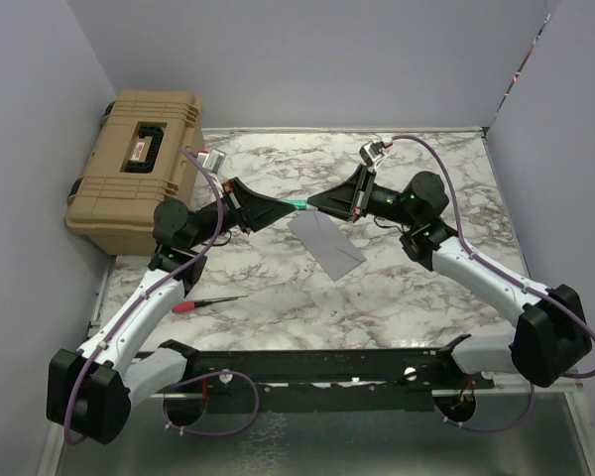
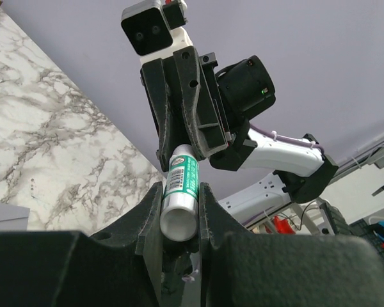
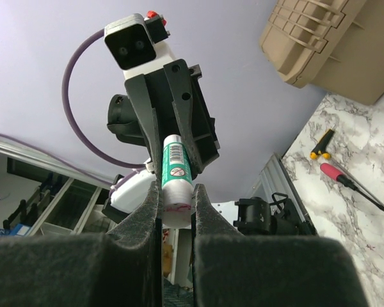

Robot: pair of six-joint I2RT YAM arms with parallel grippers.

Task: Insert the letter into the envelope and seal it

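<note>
Nearest the arms, left of the flat grey-lilac paper envelope (image 1: 327,246), a red-handled screwdriver (image 1: 200,303) lies on the marble counter (image 1: 278,297). The envelope lies flat, with its long axis running far-left to near-right. Above its far end, the jaws of the left gripper (image 1: 281,206) and right gripper (image 1: 310,206) each clamp one end of a level green-and-white glue stick (image 1: 296,205). Far left of the envelope sits a tan plastic case (image 1: 139,169).

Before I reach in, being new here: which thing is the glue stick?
Above the marble table, by the grey envelope, the left claw and right claw meet. The glue stick bridges them: white tube, green label, nothing else held aloft.
</note>
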